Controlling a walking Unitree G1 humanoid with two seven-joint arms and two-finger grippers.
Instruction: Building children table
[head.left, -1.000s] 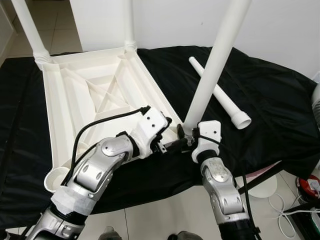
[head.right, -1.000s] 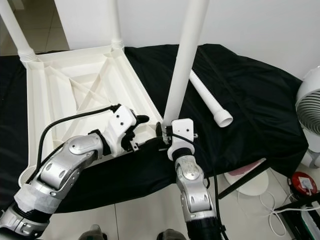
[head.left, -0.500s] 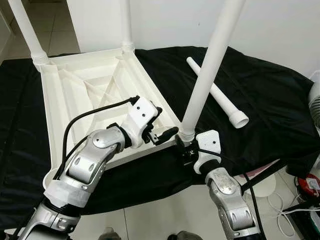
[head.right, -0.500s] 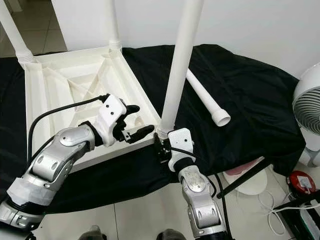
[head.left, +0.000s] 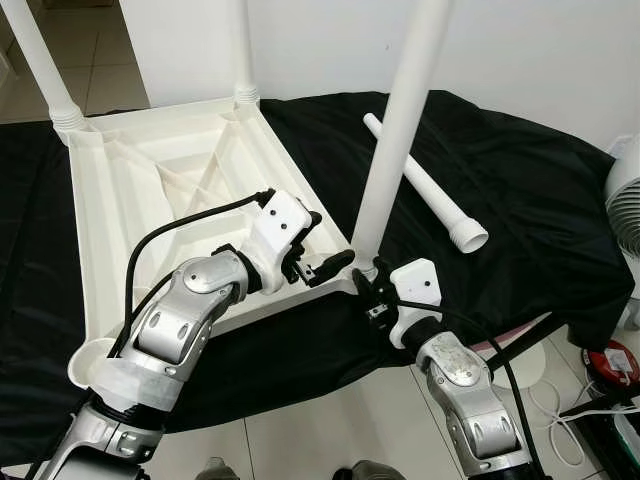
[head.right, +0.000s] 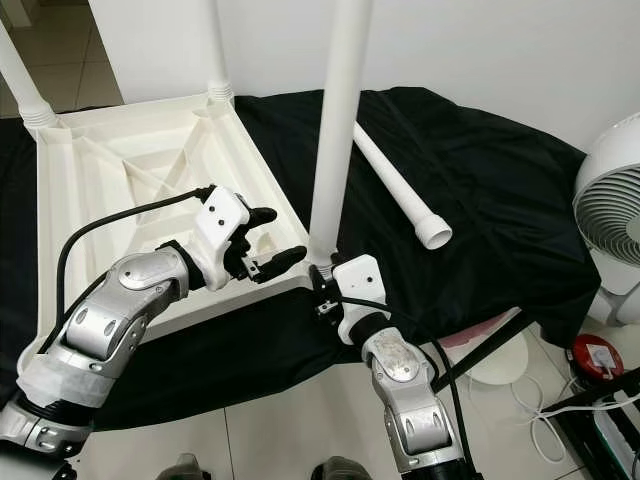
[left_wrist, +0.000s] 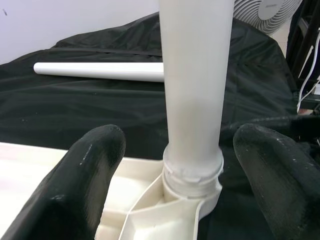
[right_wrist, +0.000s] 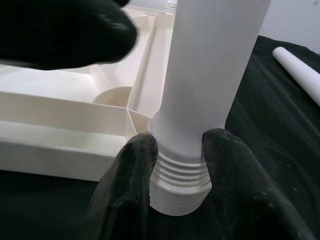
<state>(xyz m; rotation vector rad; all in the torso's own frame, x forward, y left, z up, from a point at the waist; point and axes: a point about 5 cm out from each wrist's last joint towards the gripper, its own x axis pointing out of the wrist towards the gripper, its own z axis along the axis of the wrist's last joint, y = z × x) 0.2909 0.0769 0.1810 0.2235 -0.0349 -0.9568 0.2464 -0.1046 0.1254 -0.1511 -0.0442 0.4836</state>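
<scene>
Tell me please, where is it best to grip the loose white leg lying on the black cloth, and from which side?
Probably mid-shaft on the loose leg, coming from above: it lies flat on the black cloth, so hand fingers can straddle the round tube there. Its flared socket end is wider.

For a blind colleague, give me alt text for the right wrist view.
The right tool's two black fingers flank the ribbed base of an upright white plastic table leg at the corner of an upturned white plastic tabletop on black cloth.
</scene>
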